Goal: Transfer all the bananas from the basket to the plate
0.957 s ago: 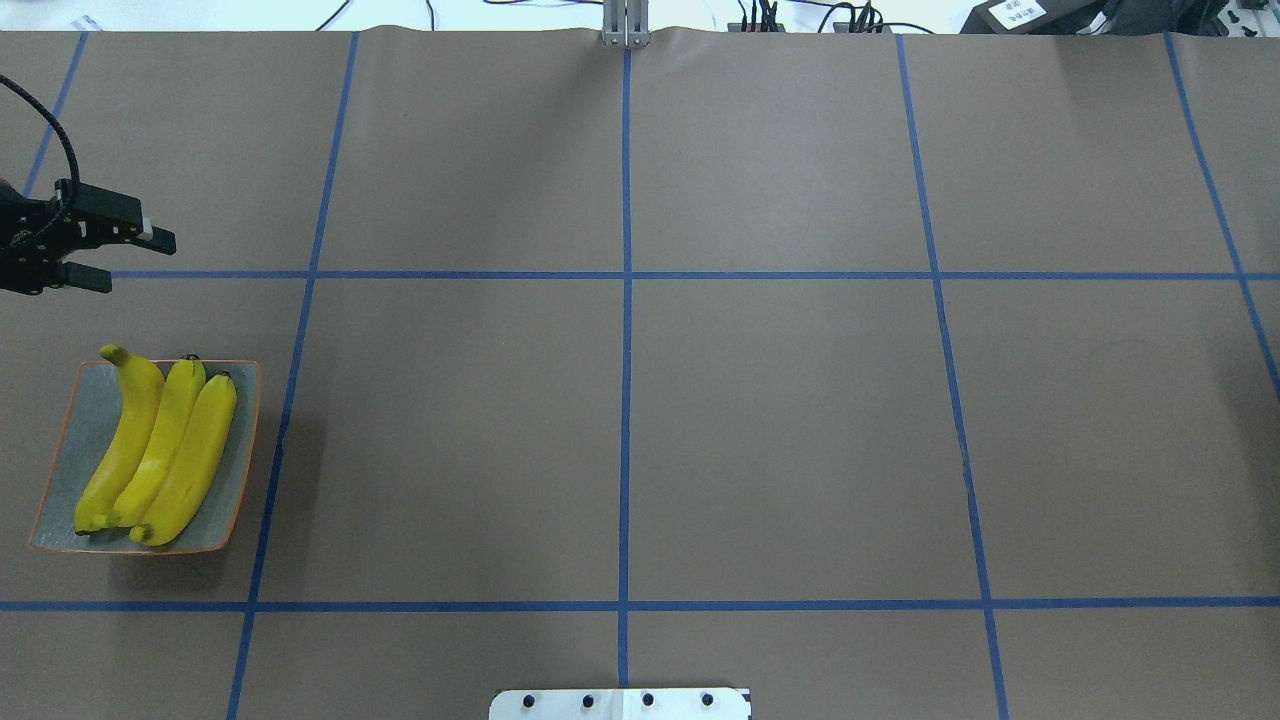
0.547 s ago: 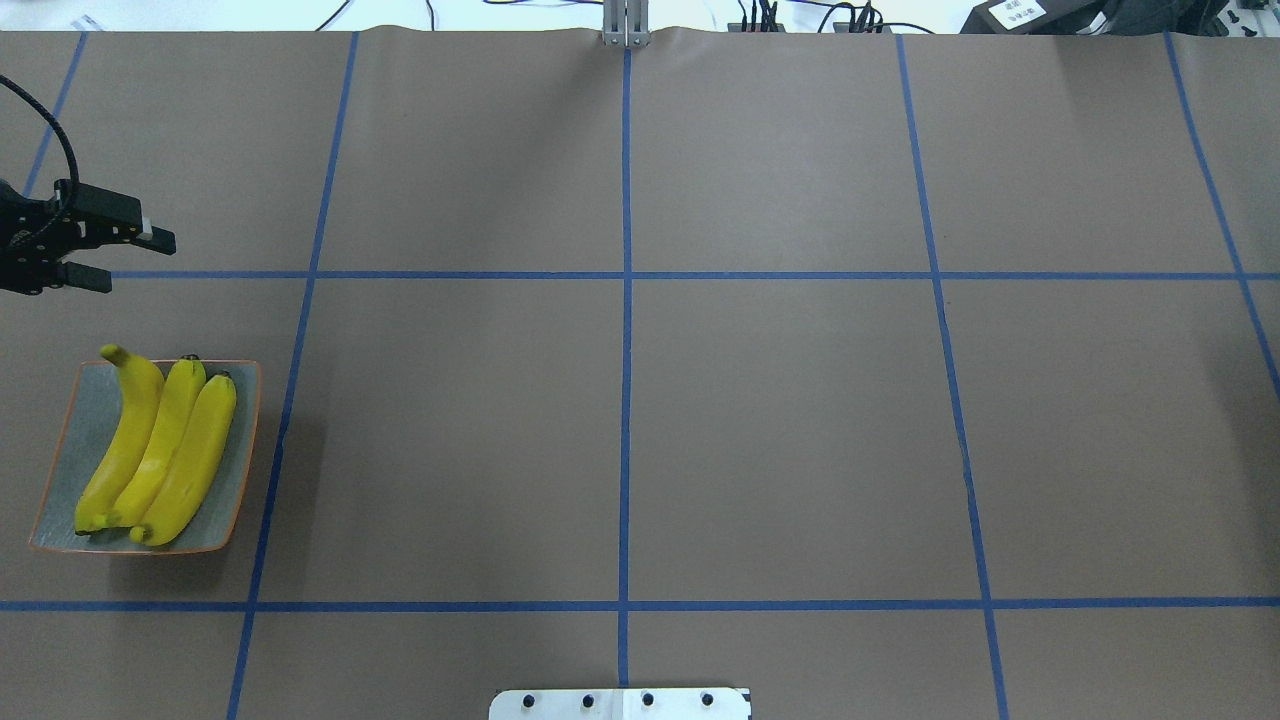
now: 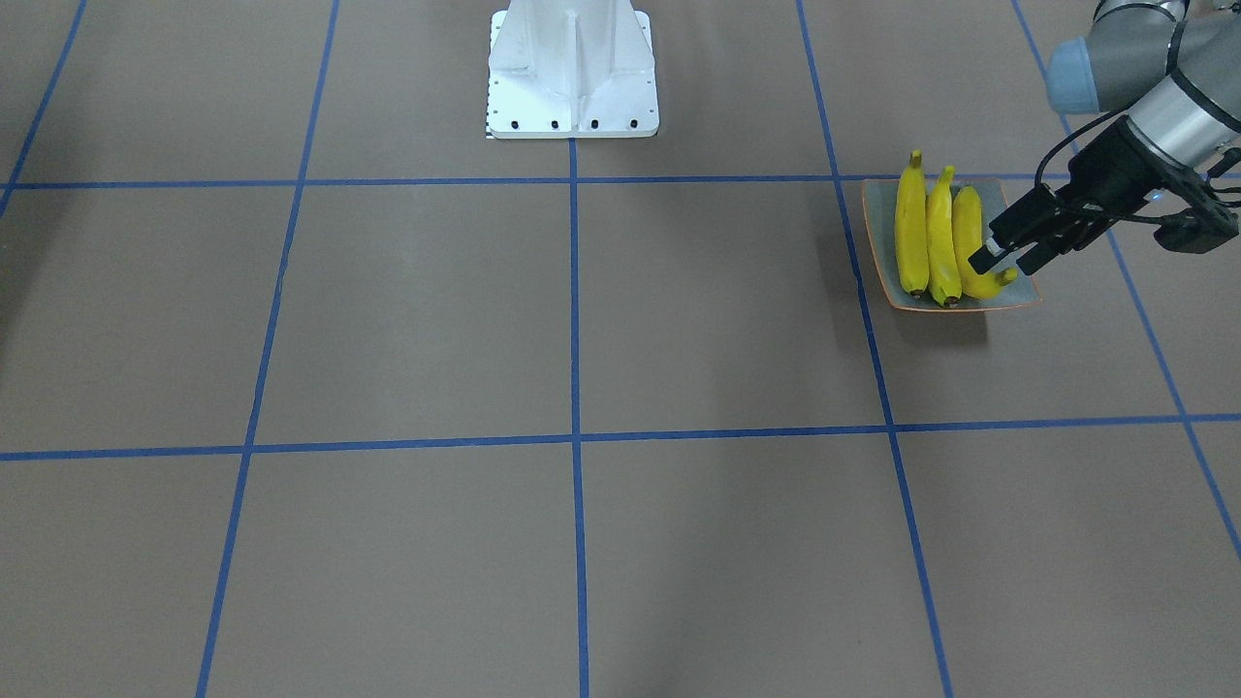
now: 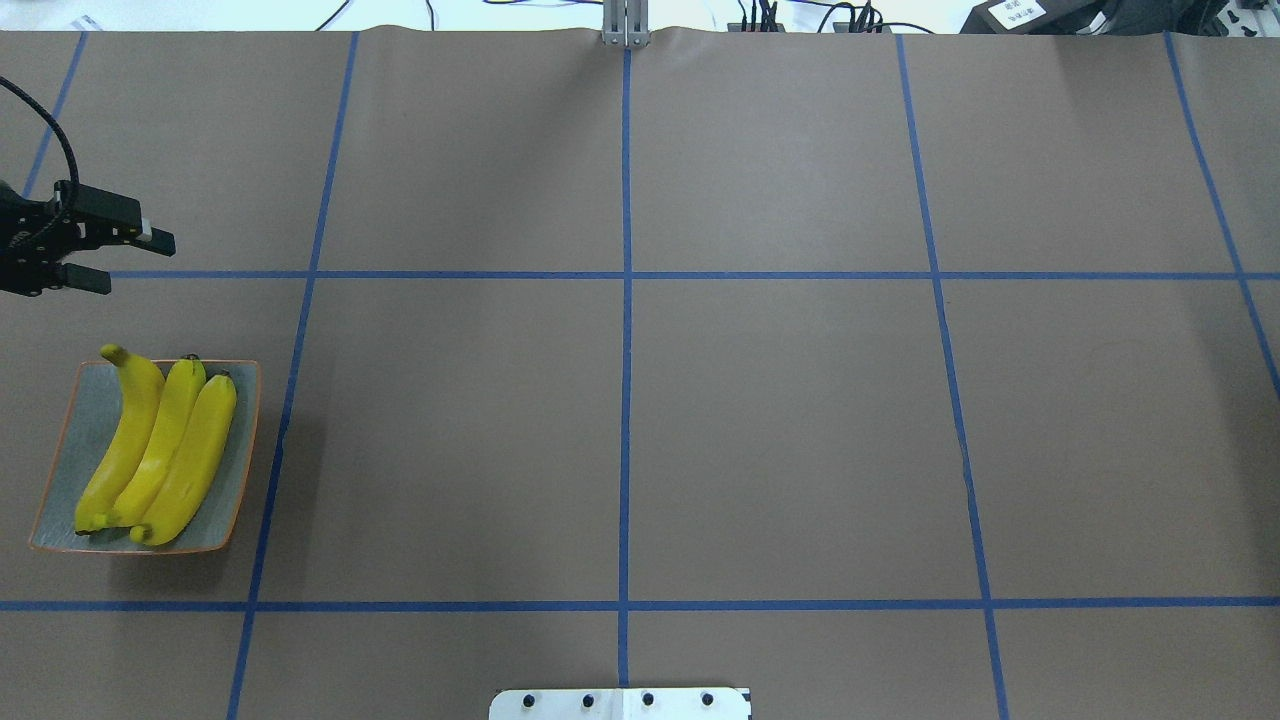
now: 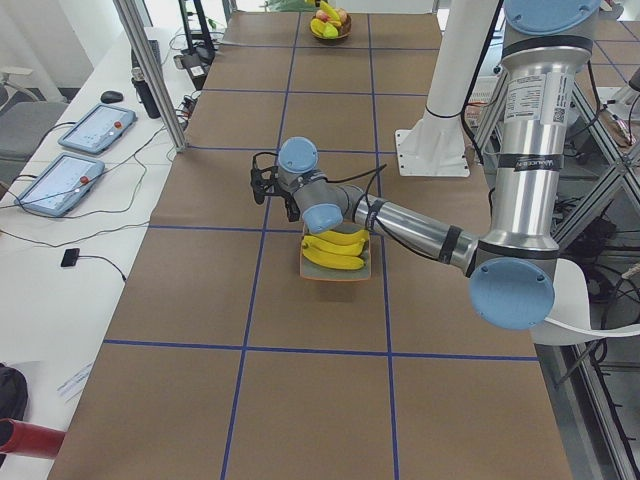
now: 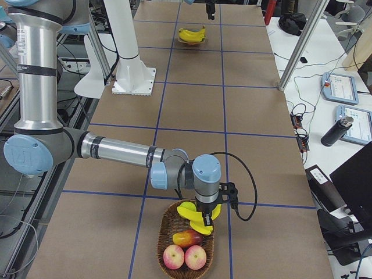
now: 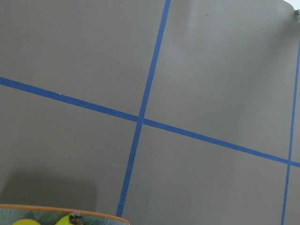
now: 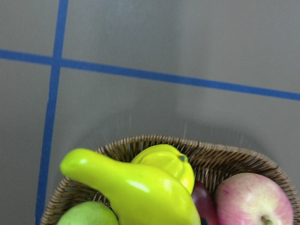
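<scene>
Three yellow bananas (image 4: 160,450) lie side by side on the square grey plate (image 4: 90,395) with the orange rim, at the table's left. My left gripper (image 4: 135,262) hovers open and empty beyond the plate's far edge, and the front-facing view shows the same gripper (image 3: 999,260) by the banana tips. One more banana (image 8: 140,187) is at the wicker basket (image 8: 225,157). My right gripper (image 6: 204,224) is right at that banana (image 6: 195,212). It shows only in the right side view, and I cannot tell whether it is open or shut.
The basket (image 6: 168,226) holds two red apples (image 6: 185,257), a mango (image 6: 186,237) and other yellow and green fruit. The robot's white base (image 3: 572,68) stands at mid-table. A person's tablets and cables (image 5: 80,150) lie on a side bench.
</scene>
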Robot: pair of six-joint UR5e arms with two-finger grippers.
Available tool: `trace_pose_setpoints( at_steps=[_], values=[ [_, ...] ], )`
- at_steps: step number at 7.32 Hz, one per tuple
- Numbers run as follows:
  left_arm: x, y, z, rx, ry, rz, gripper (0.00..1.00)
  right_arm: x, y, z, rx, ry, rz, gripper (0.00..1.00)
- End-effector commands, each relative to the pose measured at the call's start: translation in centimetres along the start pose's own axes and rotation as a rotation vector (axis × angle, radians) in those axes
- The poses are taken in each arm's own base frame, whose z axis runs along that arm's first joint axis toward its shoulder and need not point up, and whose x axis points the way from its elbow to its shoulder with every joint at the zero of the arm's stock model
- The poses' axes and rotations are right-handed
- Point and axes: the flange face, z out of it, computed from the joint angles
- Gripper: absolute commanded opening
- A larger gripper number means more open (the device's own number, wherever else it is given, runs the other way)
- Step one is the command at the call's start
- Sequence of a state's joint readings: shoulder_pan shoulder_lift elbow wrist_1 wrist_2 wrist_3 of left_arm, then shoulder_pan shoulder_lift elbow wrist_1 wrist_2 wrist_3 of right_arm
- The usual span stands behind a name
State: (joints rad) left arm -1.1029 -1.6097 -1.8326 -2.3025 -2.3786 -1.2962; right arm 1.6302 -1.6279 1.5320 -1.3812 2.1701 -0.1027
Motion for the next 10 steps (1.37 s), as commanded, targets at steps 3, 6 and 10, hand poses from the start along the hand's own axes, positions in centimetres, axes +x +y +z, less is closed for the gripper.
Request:
trace_pose_setpoints(
  at_steps=[3, 6, 10],
  values=[
    [2.5, -0.7, -0.1, 0.013, 0.032, 0.038, 1.0, -5.3, -8.4, -9.5, 0.123, -0.162, 0.041, 0.0],
    [9.5, -3.0, 0.2, 0.05, 0.101, 0.113, 1.0, -20.2, -16.1, -10.9, 0.042, -0.388, 0.191, 0.0],
    [18.7, -0.2, 2.4, -0.012, 0.201, 0.234, 1.0, -48.7, -19.8, -10.6, -0.185, -0.51, 0.219, 0.0]
  ],
)
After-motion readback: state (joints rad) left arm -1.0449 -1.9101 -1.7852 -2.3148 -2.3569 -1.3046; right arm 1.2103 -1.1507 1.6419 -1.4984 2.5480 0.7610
